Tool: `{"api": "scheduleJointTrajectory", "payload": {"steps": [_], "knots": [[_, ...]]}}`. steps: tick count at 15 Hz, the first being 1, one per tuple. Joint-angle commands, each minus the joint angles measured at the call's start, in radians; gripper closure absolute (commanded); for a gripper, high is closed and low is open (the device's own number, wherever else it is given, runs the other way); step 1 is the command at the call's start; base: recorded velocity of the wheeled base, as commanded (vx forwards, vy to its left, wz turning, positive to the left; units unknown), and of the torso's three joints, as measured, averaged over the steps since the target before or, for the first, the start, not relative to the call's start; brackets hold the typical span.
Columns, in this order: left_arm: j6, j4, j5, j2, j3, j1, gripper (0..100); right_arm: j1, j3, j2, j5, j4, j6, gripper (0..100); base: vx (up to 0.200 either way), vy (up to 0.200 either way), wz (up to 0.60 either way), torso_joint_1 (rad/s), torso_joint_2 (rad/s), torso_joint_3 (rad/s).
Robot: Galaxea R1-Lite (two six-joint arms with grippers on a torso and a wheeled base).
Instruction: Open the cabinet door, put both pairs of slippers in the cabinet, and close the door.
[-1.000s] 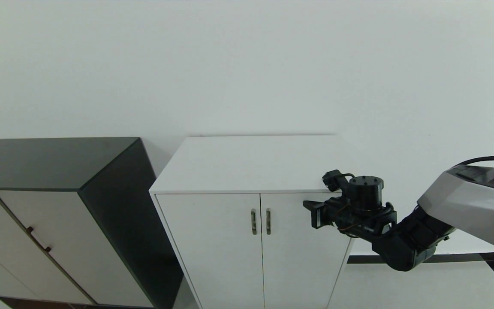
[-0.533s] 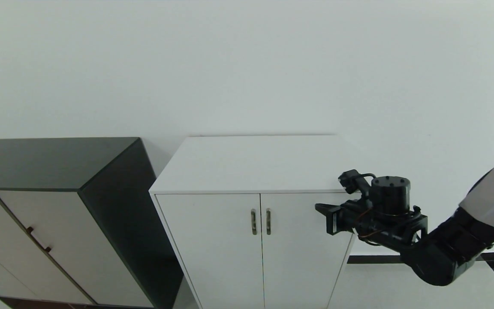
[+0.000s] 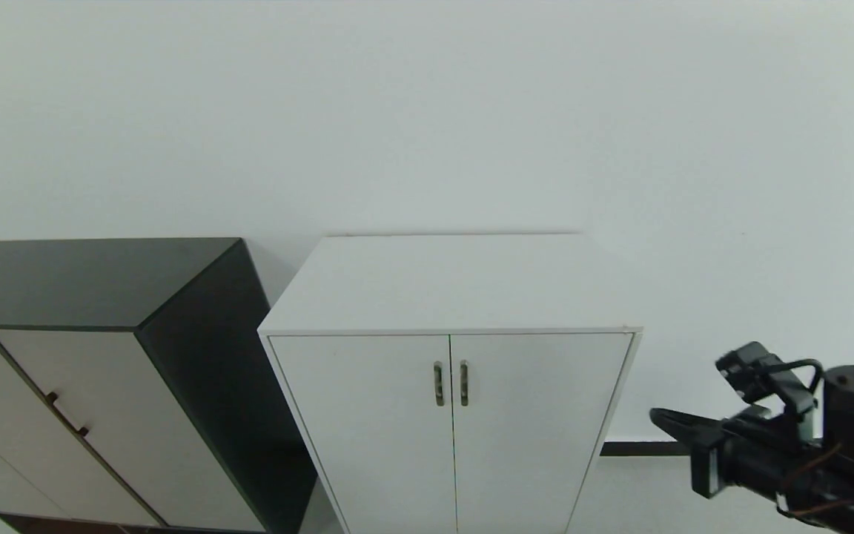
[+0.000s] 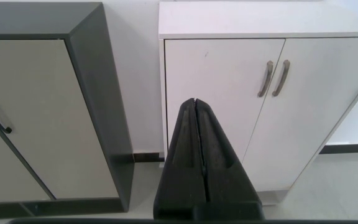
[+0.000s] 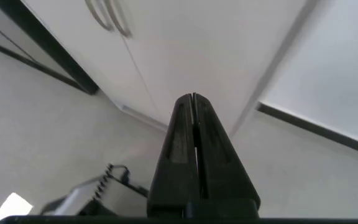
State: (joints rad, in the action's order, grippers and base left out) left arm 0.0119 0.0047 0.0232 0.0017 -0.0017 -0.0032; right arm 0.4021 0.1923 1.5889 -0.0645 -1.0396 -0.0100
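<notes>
A white cabinet (image 3: 449, 297) stands against the wall with both doors shut. Two slim metal handles (image 3: 450, 383) sit side by side at the seam of the doors. My right gripper (image 3: 668, 423) hangs to the right of the cabinet, off its right edge, fingers pressed together on nothing; in the right wrist view the right gripper (image 5: 194, 99) points down past the cabinet's lower corner. My left gripper (image 4: 195, 103) is shut and empty, held in front of the cabinet's left door (image 4: 222, 93), some way back from it.
A black-sided cabinet (image 3: 101, 311) with pale doors stands close on the white cabinet's left. A dark baseboard strip (image 3: 642, 449) runs along the wall at the right. Pale floor (image 5: 42, 137) lies in front.
My right arm has swung right and up, from in front of the cabinet's right door to beyond its right edge. The cabinet and its doors have not moved.
</notes>
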Motion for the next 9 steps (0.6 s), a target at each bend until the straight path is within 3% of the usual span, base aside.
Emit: {"api": "scheduleJointTrajectory", "payload": {"steps": [1, 3, 9], "knots": [[0.0, 0.0, 0.0, 0.001, 0.0, 0.0, 100, -0.128, -0.192, -0.247, 0.018, 0.018, 0.068, 100, 0.0, 0.0, 0.0, 0.0, 0.0, 0.0], [-0.001, 0.0, 0.0, 0.001, 0.0, 0.0, 100, -0.217, -0.191, -0.491, 0.012, 0.268, 0.071, 100, 0.0, 0.0, 0.0, 0.0, 0.0, 0.0], [-0.001, 0.0, 0.0, 0.001, 0.0, 0.0, 100, -0.255, -0.186, -1.189, 0.014, 0.928, 0.073, 100, 0.0, 0.0, 0.0, 0.0, 0.0, 0.0]]}}
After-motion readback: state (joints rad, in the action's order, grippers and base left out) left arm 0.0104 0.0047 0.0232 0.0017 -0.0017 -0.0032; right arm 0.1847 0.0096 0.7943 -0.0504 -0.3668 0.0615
